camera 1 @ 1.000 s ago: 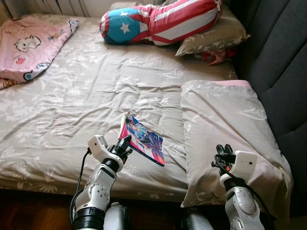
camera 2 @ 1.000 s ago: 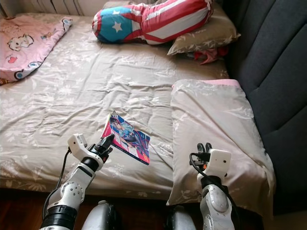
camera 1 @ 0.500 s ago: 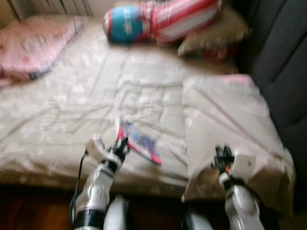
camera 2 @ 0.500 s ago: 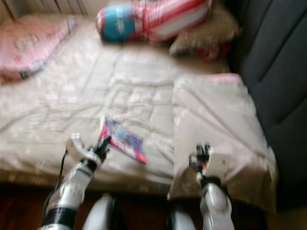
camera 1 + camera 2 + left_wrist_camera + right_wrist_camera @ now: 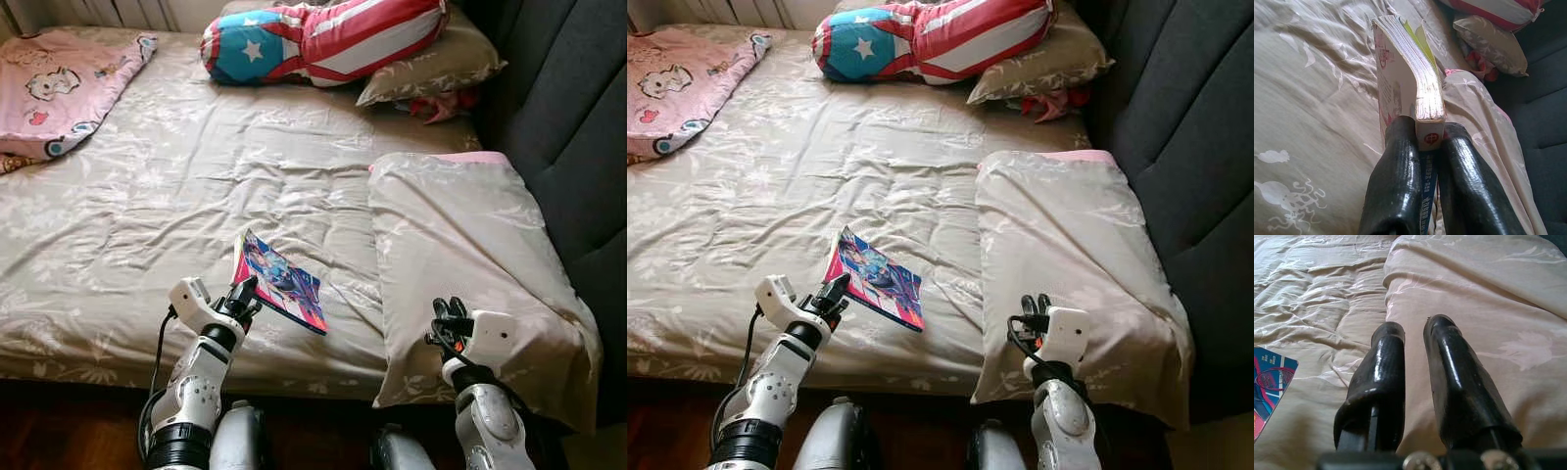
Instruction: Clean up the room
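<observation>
Above the bed (image 5: 196,176), left gripper (image 5: 245,292) clamps the comic book (image 5: 282,284)

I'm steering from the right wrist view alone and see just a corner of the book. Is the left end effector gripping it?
Observer: Yes. The left end effector is shut on the book, clamping its spine edge.
Operator: Is the book flat on the bed?
Observer: No, it is tilted, its held edge lifted off the bedspread.
Operator: What lies at the far end?
Observer: A star-and-stripe cushion resting against a pillow.
</observation>
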Tool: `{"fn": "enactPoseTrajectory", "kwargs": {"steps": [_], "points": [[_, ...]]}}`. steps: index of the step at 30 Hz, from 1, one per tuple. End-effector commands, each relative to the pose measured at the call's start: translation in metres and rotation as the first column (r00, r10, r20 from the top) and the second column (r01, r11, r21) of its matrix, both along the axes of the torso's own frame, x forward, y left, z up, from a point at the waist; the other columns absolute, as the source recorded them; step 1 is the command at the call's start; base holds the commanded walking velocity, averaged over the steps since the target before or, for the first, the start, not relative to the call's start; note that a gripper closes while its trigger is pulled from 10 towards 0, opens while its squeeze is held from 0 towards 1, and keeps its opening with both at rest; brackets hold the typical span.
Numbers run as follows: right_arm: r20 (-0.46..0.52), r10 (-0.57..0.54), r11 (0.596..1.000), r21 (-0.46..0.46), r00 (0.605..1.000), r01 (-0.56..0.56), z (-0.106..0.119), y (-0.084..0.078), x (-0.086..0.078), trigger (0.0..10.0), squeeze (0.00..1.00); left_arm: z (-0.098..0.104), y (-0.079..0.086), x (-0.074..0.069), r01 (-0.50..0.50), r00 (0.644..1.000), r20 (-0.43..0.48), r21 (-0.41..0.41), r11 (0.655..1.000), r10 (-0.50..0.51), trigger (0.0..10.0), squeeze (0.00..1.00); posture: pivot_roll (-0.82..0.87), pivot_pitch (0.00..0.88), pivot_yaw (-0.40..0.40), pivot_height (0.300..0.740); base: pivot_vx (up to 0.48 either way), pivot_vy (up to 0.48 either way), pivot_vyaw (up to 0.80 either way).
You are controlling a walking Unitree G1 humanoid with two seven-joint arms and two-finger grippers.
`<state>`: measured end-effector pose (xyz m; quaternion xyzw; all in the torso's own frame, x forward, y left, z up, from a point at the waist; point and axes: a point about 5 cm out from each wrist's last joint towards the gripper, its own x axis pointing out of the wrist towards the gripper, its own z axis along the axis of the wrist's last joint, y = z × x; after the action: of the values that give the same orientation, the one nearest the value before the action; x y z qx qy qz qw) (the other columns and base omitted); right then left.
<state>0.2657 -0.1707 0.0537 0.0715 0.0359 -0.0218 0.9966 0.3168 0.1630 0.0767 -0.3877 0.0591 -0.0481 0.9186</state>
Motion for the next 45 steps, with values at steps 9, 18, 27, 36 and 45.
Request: {"fn": "enactPoseTrajectory", "kwargs": {"steps": [9,18,27,36,45], "points": [[-0.022,0.014,1.000,0.010,1.000,-0.014,-0.004,0.003,-0.003,10.0,0.00,0.005,0.000,0.001,-0.003,1.000,0.028,-0.002,1.000,0.003,10.0,0.00,-0.09,0.205,-0.015,0.655,0.312,0.000,0.00],[-0.024,0.025,1.000,0.009,0.999,-0.025,-0.005,0.005,-0.005,10.0,0.00,0.001,-0.007,0.000,0.045,0.999,0.008,0.012,0.999,-0.045,10.0,0.00,-0.09,0.213,-0.014,0.655,0.179,0.000,0.00],[-0.022,0.045,0.999,-0.013,0.999,-0.045,-0.001,-0.001,-0.003,10.0,0.00,-0.013,-0.021,0.009,0.039,0.997,-0.056,-0.146,0.989,-0.047,10.0,0.00,-0.12,0.226,-0.054,0.655,0.000,0.000,0.00],[-0.016,0.042,0.999,-0.031,0.999,-0.043,0.002,-0.007,-0.011,10.0,0.00,-0.022,-0.027,0.016,0.030,0.992,-0.108,-0.318,0.948,-0.068,10.0,0.00,-0.16,0.259,-0.070,0.655,0.000,0.000,0.00],[-0.018,0.033,0.999,-0.032,0.999,-0.033,0.006,-0.010,-0.025,10.0,0.00,-0.011,-0.042,0.027,0.123,0.990,-0.026,-0.303,0.945,-0.137,10.0,0.00,-0.21,0.308,-0.070,0.655,0.000,0.000,0.00]]}}
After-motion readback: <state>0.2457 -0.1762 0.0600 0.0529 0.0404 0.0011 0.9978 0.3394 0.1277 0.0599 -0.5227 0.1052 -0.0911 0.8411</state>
